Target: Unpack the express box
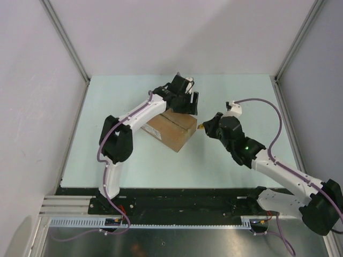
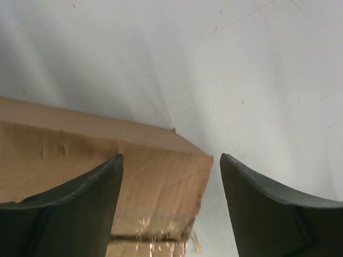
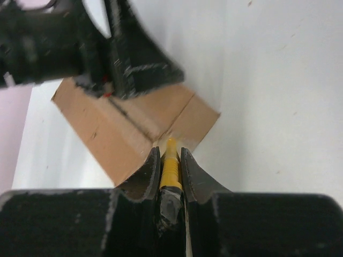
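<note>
The express box (image 1: 172, 131) is a brown cardboard carton lying at an angle in the middle of the table, flaps shut with clear tape over the centre seam. My left gripper (image 1: 185, 101) is open and sits over the box's far end; in the left wrist view its fingers (image 2: 80, 209) straddle the box's corner (image 2: 161, 182). My right gripper (image 1: 206, 127) is shut on the yellow-black utility knife (image 3: 170, 166). The knife's tip is in the air just off the box's right end.
Grey walls and aluminium frame posts (image 1: 64, 40) enclose the pale table (image 1: 236, 96). The left arm (image 1: 134, 120) reaches over the box's left side. A black rail (image 1: 177, 195) runs along the near edge by the arm bases.
</note>
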Controlling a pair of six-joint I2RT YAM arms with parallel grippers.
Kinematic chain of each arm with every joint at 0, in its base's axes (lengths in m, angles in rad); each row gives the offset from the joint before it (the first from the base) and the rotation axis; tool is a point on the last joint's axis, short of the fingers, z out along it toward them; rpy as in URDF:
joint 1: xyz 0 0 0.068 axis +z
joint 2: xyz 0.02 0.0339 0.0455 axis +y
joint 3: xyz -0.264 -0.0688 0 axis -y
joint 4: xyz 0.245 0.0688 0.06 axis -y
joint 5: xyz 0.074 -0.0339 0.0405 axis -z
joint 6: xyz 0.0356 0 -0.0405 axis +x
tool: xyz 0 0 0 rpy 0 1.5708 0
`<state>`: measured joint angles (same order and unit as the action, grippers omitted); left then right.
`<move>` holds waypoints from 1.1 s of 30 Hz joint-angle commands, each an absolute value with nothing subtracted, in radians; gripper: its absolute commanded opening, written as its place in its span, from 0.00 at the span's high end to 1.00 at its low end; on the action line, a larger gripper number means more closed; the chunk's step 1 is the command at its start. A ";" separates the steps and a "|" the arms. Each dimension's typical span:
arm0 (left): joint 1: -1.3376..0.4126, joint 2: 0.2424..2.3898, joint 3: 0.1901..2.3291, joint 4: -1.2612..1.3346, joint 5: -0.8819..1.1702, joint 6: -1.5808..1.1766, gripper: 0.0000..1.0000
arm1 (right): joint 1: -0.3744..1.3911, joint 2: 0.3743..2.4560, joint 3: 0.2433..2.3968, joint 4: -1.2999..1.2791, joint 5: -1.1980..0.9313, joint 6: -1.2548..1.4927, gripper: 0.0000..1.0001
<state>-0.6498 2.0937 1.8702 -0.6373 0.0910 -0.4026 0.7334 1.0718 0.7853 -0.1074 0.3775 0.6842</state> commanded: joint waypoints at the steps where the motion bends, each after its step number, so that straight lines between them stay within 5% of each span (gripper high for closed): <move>1: -0.635 1.951 1.896 -0.692 0.121 -0.425 0.19 | 0.646 1.077 0.795 -0.061 0.397 0.603 1.00; 14: -0.479 1.504 1.303 -0.667 -0.164 -0.560 0.04 | 0.502 1.480 0.969 0.215 0.181 0.399 1.00; 23: -0.354 1.442 1.000 -0.226 0.185 -0.673 0.02 | 0.505 1.552 1.035 0.180 -0.033 0.321 1.00; 33: -0.279 1.583 1.081 -0.141 0.293 -0.667 0.02 | 0.571 1.480 1.034 -0.041 -0.092 0.299 1.00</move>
